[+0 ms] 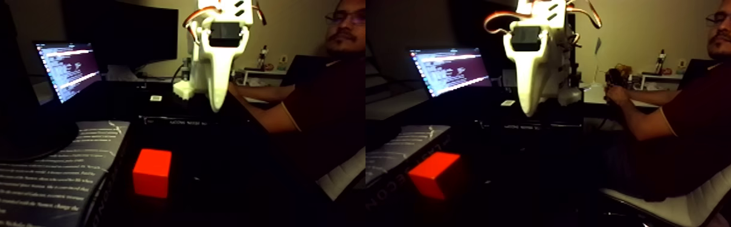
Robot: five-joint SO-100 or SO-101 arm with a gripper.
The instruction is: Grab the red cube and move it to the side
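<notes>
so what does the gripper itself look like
The gripper is white plastic: a broad body narrowing to a long tapered finger with a rounded tip. A black, boxy motor is set into its upper part, and orange-red cables loop from the top. No markings are readable in this dim light.

Book [38, 175] just beside red cube [152, 172]

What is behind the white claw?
Behind the claw sit a lit laptop, a dark monitor and a person. The claw covers part of the desk.
</notes>
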